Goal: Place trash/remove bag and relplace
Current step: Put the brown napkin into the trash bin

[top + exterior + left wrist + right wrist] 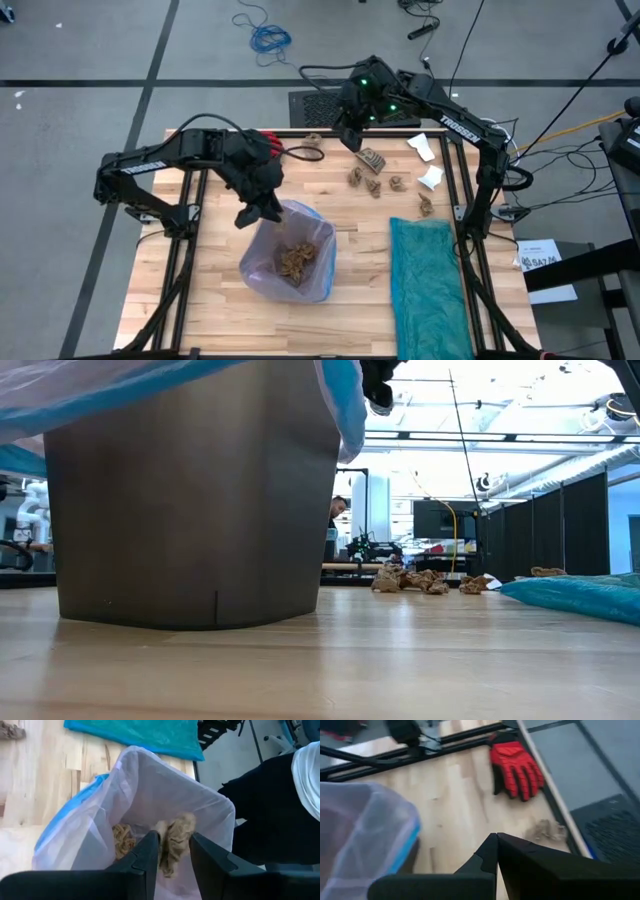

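Note:
The bin (288, 252) stands on the table, lined with the thin pale lilac bag (150, 785), its edge folded out over the rim. Brown paper lumps (297, 258) lie inside. My left gripper (258, 210) hovers over the bin's left rim, part open, letting go of one tan lump. More lumps (375, 180) and two white scraps (430, 178) lie on the table right of and beyond the bin. My right gripper (497, 836) is shut and empty, raised above the table's far edge (350, 135) near one lump (547, 830). My left gripper releases a tan paper lump (175, 842) from between its two fingers (150, 852), reaching down over the bag's open mouth. The lump is falling free below the fingertips, above the lumps (122, 840) lying in the bag.
A teal-green plastic bag (425, 285) lies flat along the table's right side. A red glove (515, 765) lies at the far edge behind the left arm. A black frame borders the table. Bare wood shows near the bin's left and near sides.

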